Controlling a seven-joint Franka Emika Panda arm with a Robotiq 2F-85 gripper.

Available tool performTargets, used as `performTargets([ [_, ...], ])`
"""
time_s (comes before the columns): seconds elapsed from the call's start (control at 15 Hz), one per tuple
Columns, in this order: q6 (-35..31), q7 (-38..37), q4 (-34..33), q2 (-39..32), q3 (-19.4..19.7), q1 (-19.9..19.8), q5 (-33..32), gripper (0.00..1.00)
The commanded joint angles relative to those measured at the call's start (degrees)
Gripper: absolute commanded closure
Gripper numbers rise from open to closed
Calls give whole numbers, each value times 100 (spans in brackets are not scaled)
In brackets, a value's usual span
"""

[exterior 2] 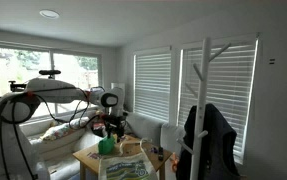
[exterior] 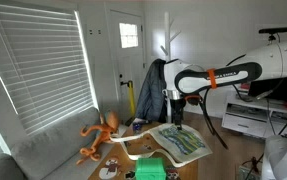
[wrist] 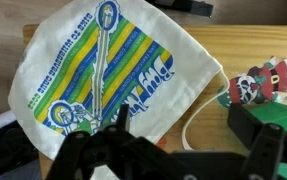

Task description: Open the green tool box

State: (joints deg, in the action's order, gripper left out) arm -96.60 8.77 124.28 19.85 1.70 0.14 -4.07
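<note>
- green tool box (exterior: 153, 168) sits on a wood table (exterior: 126, 150), at the table's near edge in an exterior view; too small to tell whether the lid is up or down.
- Room: living room with window blinds (exterior: 38, 65), a grey sofa (exterior: 43, 150), a back door (exterior: 128, 50) and a white coat rack (exterior 2: 205, 100) carrying a dark jacket (exterior 2: 211, 130).
- Gripper (exterior: 178, 112) hangs above a striped cloth bag (wrist: 103, 70), apart from the box and touching neither.
- Wrist view: jaws spread wide, nothing between them.
- Counts: one box, one bag, one orange toy (exterior: 98, 135) on the sofa, several flat Christmas cut-outs (wrist: 258, 80) on the table, one arm (exterior: 223, 75).
</note>
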Motion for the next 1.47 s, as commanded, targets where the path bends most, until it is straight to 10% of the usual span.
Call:
performTargets([
  [0.0, 14, -2, -15, -4, 2, 5, 0, 0],
  [0.73, -398, 132, -61, -186, -62, 117, 42, 0],
  [1.4, -1113, 788, -933, -1714, -1076, 969, -329, 0],
])
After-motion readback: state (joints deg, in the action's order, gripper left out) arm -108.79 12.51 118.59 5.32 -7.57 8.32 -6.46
